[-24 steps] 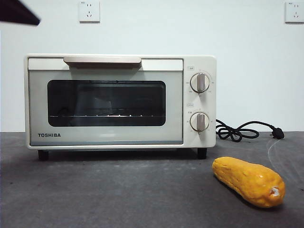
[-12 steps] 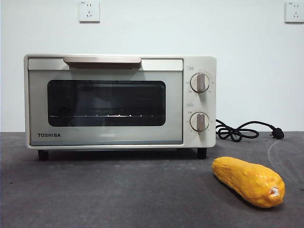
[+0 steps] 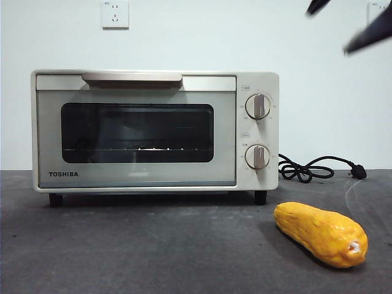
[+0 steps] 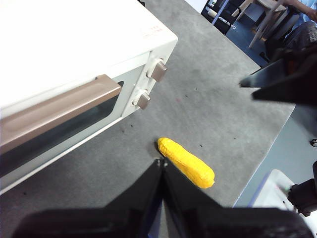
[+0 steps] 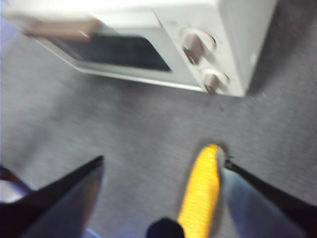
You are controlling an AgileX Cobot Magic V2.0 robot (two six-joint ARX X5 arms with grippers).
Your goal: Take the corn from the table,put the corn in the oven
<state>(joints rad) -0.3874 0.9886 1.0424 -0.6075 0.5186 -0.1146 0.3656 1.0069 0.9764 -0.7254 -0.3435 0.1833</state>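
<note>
The corn (image 3: 321, 234) lies on the table (image 3: 153, 245) in front of the oven's right corner, pale stub toward the camera. The cream oven (image 3: 153, 130) stands with its door closed. My right gripper (image 3: 326, 32) shows as two black tips at the top right of the front view, high above the corn. Its blurred wrist view has the jaws (image 5: 163, 159) open wide, with the corn (image 5: 200, 193) below between them and the oven (image 5: 148, 29) beyond. My left gripper (image 4: 162, 163) is shut and empty, high over the table beside the corn (image 4: 185, 162) and oven (image 4: 74, 49).
A black power cord (image 3: 306, 168) lies coiled on the table right of the oven. Two wall sockets (image 3: 115, 13) sit on the white wall behind. The table's right edge (image 4: 267, 144) runs close past the corn, with chairs and floor beyond it.
A black arm tip at the top left corner left the front view. The right gripper's tips have now come in at the top right. Corn and oven have not moved.
</note>
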